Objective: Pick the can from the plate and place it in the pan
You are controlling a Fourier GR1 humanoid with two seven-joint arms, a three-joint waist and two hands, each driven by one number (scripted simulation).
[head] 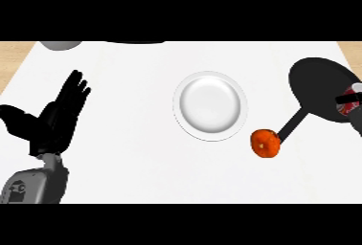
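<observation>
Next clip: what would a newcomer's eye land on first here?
Probably the empty white plate at the middle of the counter, and the black left hand resting open, fingers up, at the left. At the right edge sits the black pan with the red can partly visible over it, and an orange lies beside the pan's handle.
</observation>
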